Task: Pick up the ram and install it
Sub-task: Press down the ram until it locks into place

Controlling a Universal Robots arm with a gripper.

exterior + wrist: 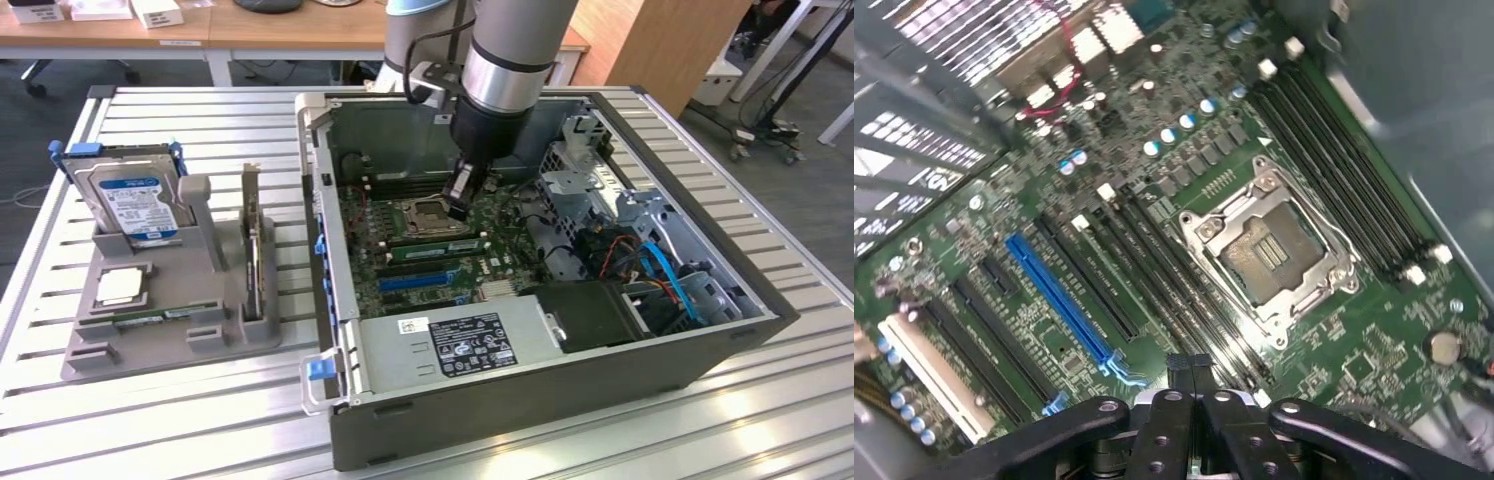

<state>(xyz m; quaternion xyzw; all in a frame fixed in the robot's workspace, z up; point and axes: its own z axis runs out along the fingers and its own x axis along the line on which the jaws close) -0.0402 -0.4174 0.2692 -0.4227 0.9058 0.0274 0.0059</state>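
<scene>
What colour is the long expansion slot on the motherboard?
Blue. The slot shows best in the wrist view, beside black slots.

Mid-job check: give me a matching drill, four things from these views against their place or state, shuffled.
1. hard drive
2. end effector
3. CPU socket
4. power supply

A. labelled box inside the case
B. shut, over the motherboard
C. upright in the grey holder
D. metal-framed, between memory slots

Pairs: 1-C, 2-B, 3-D, 4-A
</scene>
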